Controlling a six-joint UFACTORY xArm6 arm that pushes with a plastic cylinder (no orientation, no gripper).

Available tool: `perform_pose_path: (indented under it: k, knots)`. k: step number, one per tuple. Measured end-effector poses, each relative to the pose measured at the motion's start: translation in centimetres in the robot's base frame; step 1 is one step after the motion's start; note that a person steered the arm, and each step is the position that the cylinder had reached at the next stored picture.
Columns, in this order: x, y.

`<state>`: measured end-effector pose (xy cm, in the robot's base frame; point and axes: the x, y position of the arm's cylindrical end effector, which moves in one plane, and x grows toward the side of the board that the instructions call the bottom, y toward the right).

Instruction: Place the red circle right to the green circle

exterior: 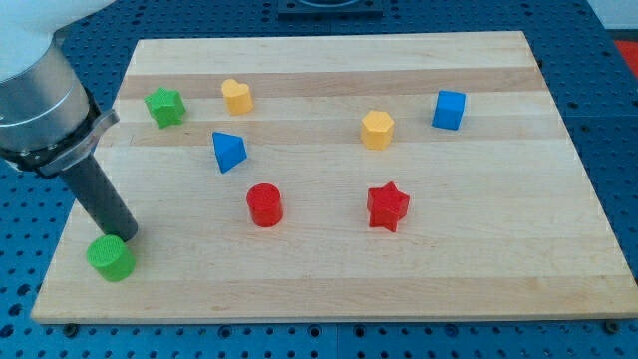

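The red circle (265, 205) stands on the wooden board (478, 269) left of its middle. The green circle (111, 258) sits near the board's bottom left corner, well to the left of the red circle and lower. My tip (127, 238) is at the end of the dark rod, touching the green circle's upper right edge. The red circle is about a hand's width to the right of my tip.
A green star (164, 107) and a yellow heart-like block (237, 96) lie at the top left. A blue triangle (228, 152) is above the red circle. A red star (388, 207), a yellow hexagon (377, 130) and a blue cube (449, 110) lie to the right.
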<state>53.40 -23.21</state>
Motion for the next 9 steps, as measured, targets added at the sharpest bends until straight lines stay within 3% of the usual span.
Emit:
perform_pose_path:
  k: [1, 2, 3, 4, 6, 7, 8, 9]
  knots:
    - [-3.2, 1.3]
    - [-5.9, 7.9]
    - [-5.9, 16.6]
    - [-5.7, 21.3]
    - [1.9, 14.4]
    - [1.9, 14.5]
    - [-0.2, 21.0]
    - [-3.9, 22.7]
